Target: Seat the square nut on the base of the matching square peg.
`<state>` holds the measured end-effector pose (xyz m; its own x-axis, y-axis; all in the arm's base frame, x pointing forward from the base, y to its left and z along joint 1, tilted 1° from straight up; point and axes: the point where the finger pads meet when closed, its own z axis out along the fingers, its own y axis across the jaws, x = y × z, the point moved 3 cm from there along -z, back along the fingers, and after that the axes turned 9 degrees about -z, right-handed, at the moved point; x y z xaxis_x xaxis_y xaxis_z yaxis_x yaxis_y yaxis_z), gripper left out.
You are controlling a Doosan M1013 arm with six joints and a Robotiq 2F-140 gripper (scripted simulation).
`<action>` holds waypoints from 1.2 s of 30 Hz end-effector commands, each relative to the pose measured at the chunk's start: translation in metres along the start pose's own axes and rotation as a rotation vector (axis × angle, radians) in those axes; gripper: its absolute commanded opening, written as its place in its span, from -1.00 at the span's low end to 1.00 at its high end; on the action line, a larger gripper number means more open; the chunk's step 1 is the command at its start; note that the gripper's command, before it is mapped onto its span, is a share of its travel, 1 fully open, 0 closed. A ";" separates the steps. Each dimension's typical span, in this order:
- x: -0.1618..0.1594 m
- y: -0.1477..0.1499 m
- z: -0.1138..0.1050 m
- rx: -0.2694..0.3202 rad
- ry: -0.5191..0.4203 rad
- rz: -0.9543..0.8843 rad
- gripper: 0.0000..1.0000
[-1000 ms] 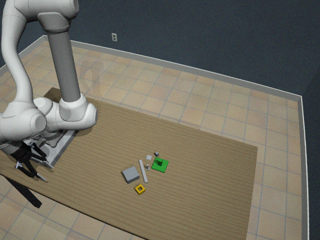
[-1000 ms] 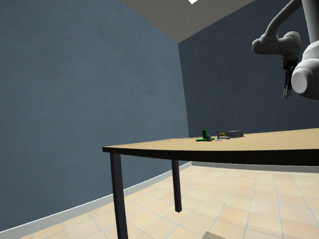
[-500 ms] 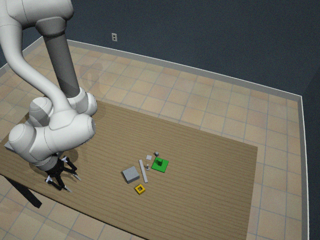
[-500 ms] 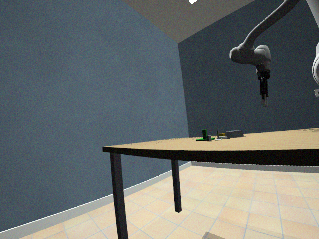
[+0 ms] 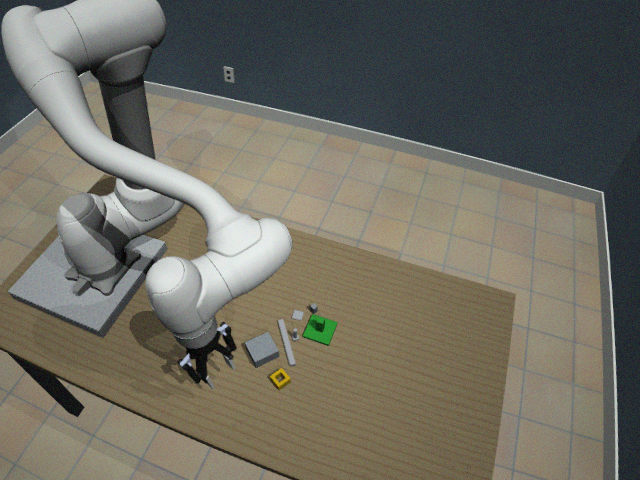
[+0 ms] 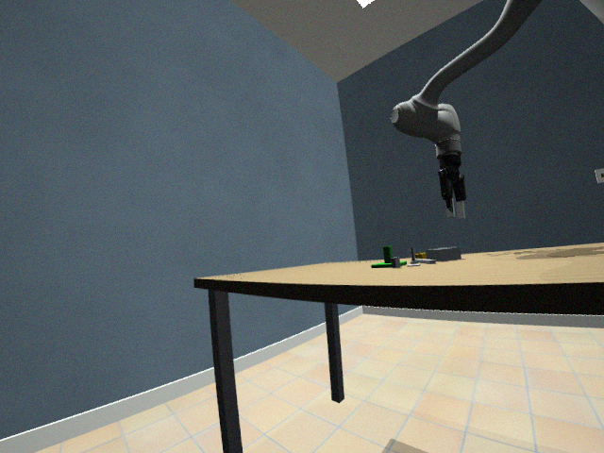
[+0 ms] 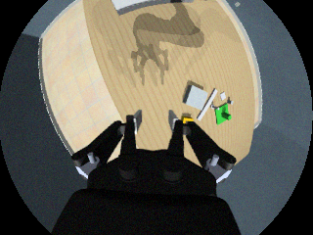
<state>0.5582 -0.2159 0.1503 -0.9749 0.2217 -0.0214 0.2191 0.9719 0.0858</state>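
Note:
The yellow square nut (image 5: 279, 378) lies flat on the wooden table, well in from its front edge. The green base with its square peg (image 5: 320, 328) stands a little behind and to the right of the nut. My gripper (image 5: 219, 374) hangs high above the table, left of the nut, with its fingers partly apart and nothing between them. In the wrist view the fingers point down at bare table; the nut (image 7: 188, 119) peeks out beside the right finger and the green base (image 7: 223, 113) lies further right. The side view shows the gripper (image 6: 454, 211) well above the green peg (image 6: 387, 253).
A grey block (image 5: 261, 348), a long grey bar (image 5: 285, 342), a small grey round peg (image 5: 295, 334) and two small grey pieces (image 5: 297, 314) lie between the gripper and the green base. The arm's grey mounting plate (image 5: 87, 289) sits at the table's left end.

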 end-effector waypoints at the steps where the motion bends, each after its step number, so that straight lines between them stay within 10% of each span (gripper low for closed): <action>1: -0.044 0.049 0.027 0.048 0.028 0.076 -0.20; 13: -0.084 0.114 0.061 0.073 0.028 0.128 -0.20; 36: -0.087 0.118 0.074 0.076 0.028 0.133 -0.20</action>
<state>0.6710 -0.1142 0.0961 -0.9376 0.3475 0.0129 0.3476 0.9376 0.0106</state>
